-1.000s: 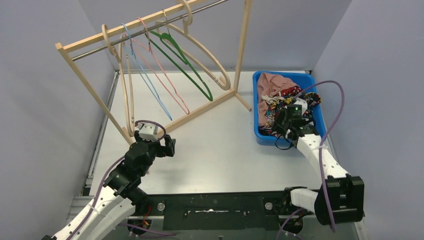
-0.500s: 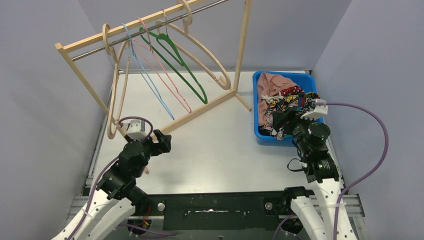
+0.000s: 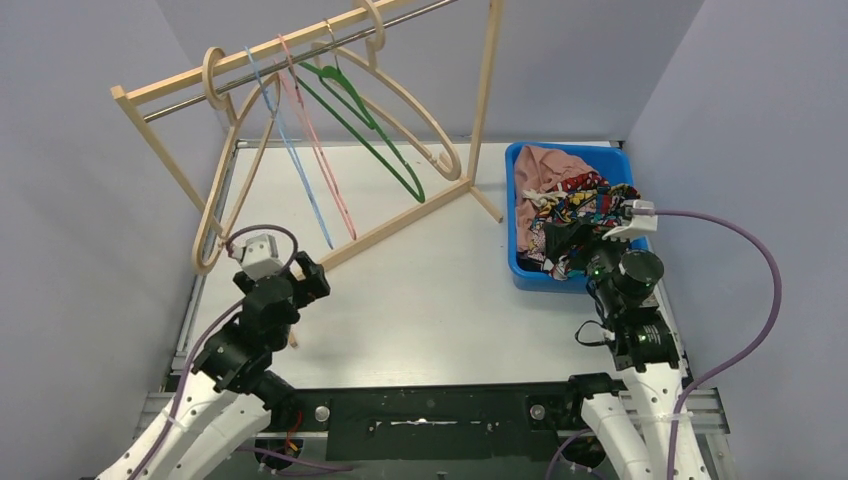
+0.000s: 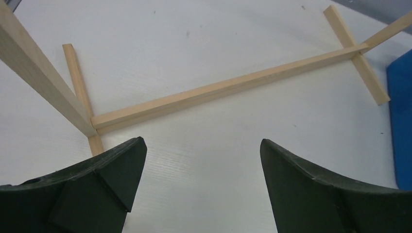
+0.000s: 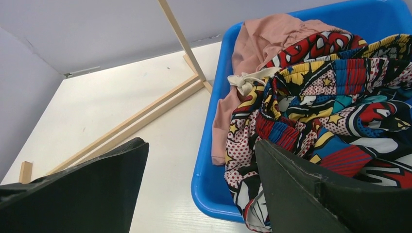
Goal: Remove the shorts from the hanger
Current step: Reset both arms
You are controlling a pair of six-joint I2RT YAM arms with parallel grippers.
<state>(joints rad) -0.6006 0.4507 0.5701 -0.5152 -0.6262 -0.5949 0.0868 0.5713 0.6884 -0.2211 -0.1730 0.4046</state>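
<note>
— Where were the shorts?
— Heaped in the blue plastic tub (image 5: 206, 165) at the right of the white counter (image 3: 430, 290). The comic-print multicolour shorts (image 5: 340, 97) lay on top, the dusty pink shorts (image 5: 272, 39) behind them at the far end.
— And the right claw (image 5: 200, 143)?
— Spread wide, holding nothing, at the tub's near edge just above the comic print.
— The left claw (image 4: 201, 145)?
— Also spread and empty, over the counter near the base rail of the wooden rack (image 4: 228, 87). A thin green hanger (image 3: 416, 190) and a curved wooden hanger (image 3: 203, 255) hung from it.
</note>
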